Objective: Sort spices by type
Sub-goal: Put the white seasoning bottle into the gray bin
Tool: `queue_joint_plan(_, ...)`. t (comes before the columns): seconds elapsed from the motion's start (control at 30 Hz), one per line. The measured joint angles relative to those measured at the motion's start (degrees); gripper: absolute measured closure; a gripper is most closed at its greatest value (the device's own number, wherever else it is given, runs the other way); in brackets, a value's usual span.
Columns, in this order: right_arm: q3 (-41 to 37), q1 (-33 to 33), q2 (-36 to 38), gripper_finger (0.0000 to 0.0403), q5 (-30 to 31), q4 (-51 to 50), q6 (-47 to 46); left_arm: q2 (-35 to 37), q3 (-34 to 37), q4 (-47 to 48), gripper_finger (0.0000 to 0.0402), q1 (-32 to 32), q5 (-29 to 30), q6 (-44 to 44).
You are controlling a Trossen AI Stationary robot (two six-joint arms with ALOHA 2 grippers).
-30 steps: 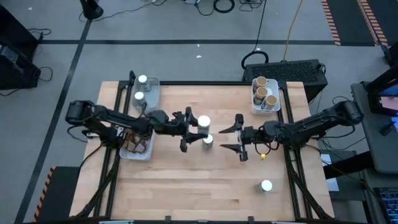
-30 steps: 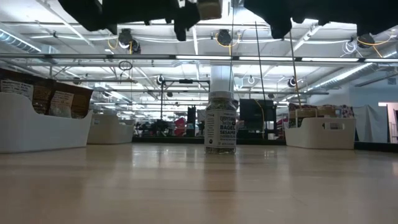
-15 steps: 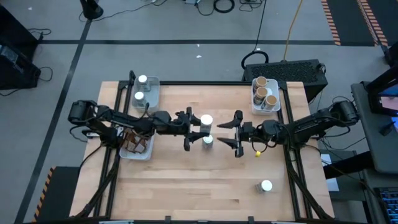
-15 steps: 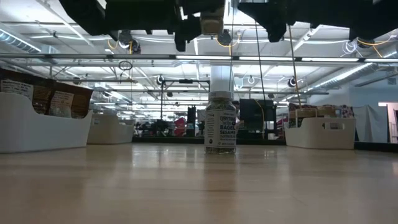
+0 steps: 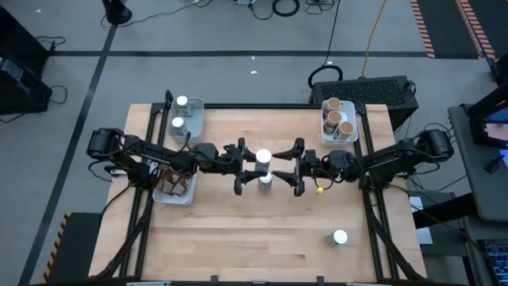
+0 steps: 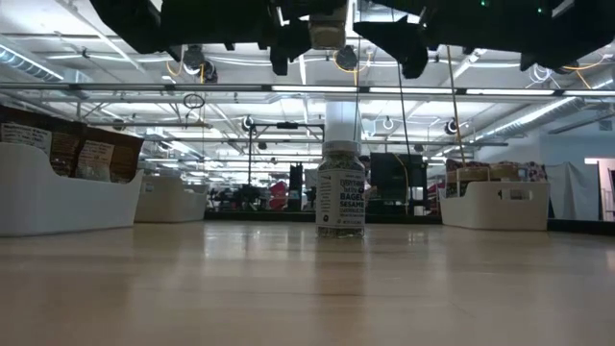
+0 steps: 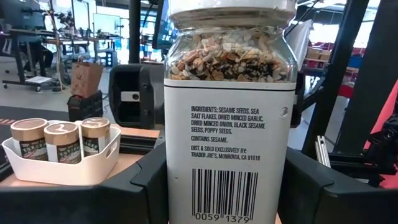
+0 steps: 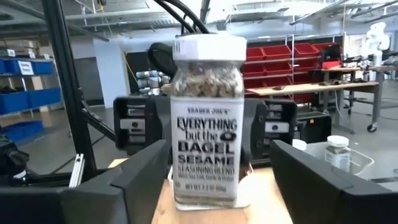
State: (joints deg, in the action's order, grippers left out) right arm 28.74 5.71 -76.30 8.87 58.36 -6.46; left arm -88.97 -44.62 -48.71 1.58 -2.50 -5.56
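We find the turning point in the middle of the worktop: a white-lidded seasoning jar hangs in the air, grasped by the left pincer, whose two fingers press on its sides in the left wrist view. The right pincer faces it from the opposite side, released, its fingers spread wide with the jar between them and a gap on each side. So the jar lies straight ahead of the right pincer and is already within its reach, while the left one carries it. Its long axis stands upright, lid up. We judge that the next move calls for the right fingers to close on the glass clear of the left fingers, and for the left to let go only after that; otherwise the jar could drop. The jar is clear glass with a flat white lid, filled with a pale and dark seed mix, and a white label reads "Everything but the Bagel Sesame". Just beside it and lower, a second white-lidded jar stands upright on the worktop, apart from both pincers. A third white-lidded jar stands near the right front corner. The cork-topped jars fill a white tray at the back right.
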Motion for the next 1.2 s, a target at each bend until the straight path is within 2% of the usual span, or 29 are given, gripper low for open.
queue_joint_plan(0.17, 1.01, -0.71, -0.95, 0.0096, -0.04, 0.26, 1.46, 0.00, 0.00, 0.17, 0.0189, 0.02, 0.00, 0.04)
queue_joint_plan(0.33, 1.00, -1.60, -0.99, 0.0073, 0.02, 0.58, 1.27, 0.00, 0.00, 0.27, 0.0189, 0.00, 0.39, 0.07)
queue_joint_plan(0.5, 1.48, -1.91, -1.00, 0.0073, 0.01, 1.80, 1.57, 0.00, -0.02, 1.75, 0.0189, 0.03, 3.17, 0.09)
queue_joint_plan(0.9, 8.18, -1.98, -9.00, 0.0075, -1.71, 1.47, 3.31, 0.02, -0.04, 1.75, 0.0189, 0.04, 3.39, -0.07)
queue_joint_plan(1.2, 9.04, -1.98, -9.74, 0.0083, -1.71, 1.60, 6.08, 0.02, -0.04, 3.08, 0.0189, 0.07, 3.43, 0.02)
